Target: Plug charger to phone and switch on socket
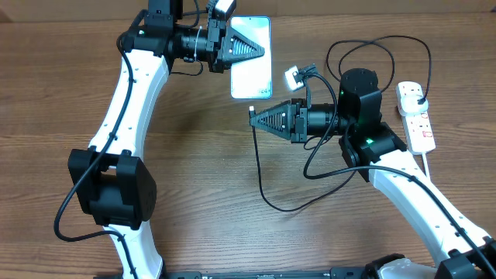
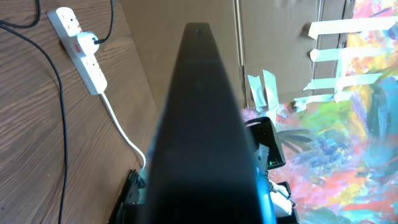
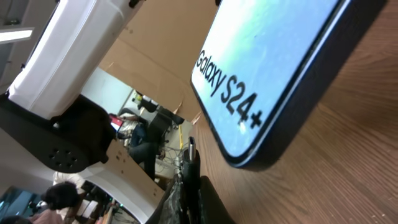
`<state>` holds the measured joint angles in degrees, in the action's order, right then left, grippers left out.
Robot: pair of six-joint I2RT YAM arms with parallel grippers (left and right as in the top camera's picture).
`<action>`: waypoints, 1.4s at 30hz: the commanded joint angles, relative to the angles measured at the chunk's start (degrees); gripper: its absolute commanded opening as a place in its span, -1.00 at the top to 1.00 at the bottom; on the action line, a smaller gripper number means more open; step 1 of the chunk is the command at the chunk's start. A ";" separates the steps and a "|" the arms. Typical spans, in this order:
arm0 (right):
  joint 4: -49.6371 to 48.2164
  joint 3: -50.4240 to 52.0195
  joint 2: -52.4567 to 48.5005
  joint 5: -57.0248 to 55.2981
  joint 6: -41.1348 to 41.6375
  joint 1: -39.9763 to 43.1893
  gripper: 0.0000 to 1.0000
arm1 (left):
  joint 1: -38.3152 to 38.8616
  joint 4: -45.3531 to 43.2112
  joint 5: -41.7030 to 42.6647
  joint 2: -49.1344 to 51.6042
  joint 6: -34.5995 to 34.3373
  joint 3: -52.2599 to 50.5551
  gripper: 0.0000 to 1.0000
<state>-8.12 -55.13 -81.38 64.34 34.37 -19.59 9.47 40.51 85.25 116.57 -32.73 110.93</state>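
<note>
The phone (image 1: 253, 66) lies at the top centre with its light blue screen up; the right wrist view shows its "Galaxy S24+" text (image 3: 249, 81). My left gripper (image 1: 246, 48) is shut on the phone's left side, and the phone's dark edge (image 2: 205, 124) fills the left wrist view. My right gripper (image 1: 255, 118) is shut on the connector tip (image 3: 191, 147) of the charger cable (image 1: 262, 182), just below the phone's bottom edge and apart from it. The socket (image 1: 416, 116) lies at the far right with the white plug (image 1: 419, 98) in it; it also shows in the left wrist view (image 2: 82, 50).
The black cable loops across the table under the right arm and behind it (image 1: 380, 43). The socket's thick white cord (image 2: 124, 140) runs off toward the table edge. Cardboard walls stand beyond the table (image 2: 186, 12).
</note>
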 commanded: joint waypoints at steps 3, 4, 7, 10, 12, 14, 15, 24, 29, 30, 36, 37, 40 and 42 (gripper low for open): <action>-0.66 -0.42 0.02 -1.36 0.17 -0.26 0.93 | 0.48 -0.24 1.22 -2.62 -0.70 0.76 0.91; -0.85 -0.42 0.04 -1.46 0.17 -0.26 0.93 | 0.48 -0.24 1.22 -2.62 -0.70 0.76 0.92; -0.81 -0.42 0.04 -2.95 0.22 -0.26 0.93 | 0.48 -0.24 1.27 -2.62 -0.70 0.76 0.91; -0.90 -0.42 0.04 -4.52 1.05 -0.26 0.93 | 0.68 -0.24 1.38 -2.62 -0.66 0.76 0.92; -1.05 -0.42 0.04 -4.74 1.46 -0.26 0.93 | 0.87 -0.28 1.36 -2.62 -0.46 0.76 0.91; -1.09 -0.42 0.04 -4.74 1.44 -0.26 0.93 | 1.05 -0.28 1.36 -2.62 -0.46 0.76 0.91; -1.29 -0.42 0.04 -4.72 1.46 -0.26 0.93 | 1.09 -0.31 1.33 -2.62 -0.46 0.76 0.91; -2.10 -0.42 0.04 -3.82 1.88 -0.26 0.93 | 1.07 -0.50 1.38 -2.62 1.05 0.76 0.91; -2.10 -0.42 0.04 -3.87 1.88 -0.26 0.93 | 1.05 -0.50 1.73 -2.62 1.01 0.76 0.92; -2.12 -0.42 0.04 -3.91 1.88 -0.26 0.93 | 1.05 -0.50 1.86 -2.62 1.01 0.76 0.91; -2.12 -0.42 0.04 -4.33 1.90 -0.26 0.93 | 1.07 -0.50 1.86 -2.62 1.03 0.76 0.92; -2.12 -0.42 0.04 -4.33 1.90 -0.24 0.93 | 1.07 -0.50 1.86 -2.62 1.01 0.76 0.92; -2.12 -0.42 0.04 -4.63 2.14 -0.24 0.93 | 1.07 -0.50 1.86 -2.62 1.01 0.76 0.91; -2.14 -0.42 0.04 -5.64 3.41 -0.24 0.93 | 1.07 -0.50 1.86 -2.62 1.01 0.76 0.92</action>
<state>-9.67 -55.13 -81.38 60.49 36.40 -19.64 10.15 40.42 85.25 116.57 -32.67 110.93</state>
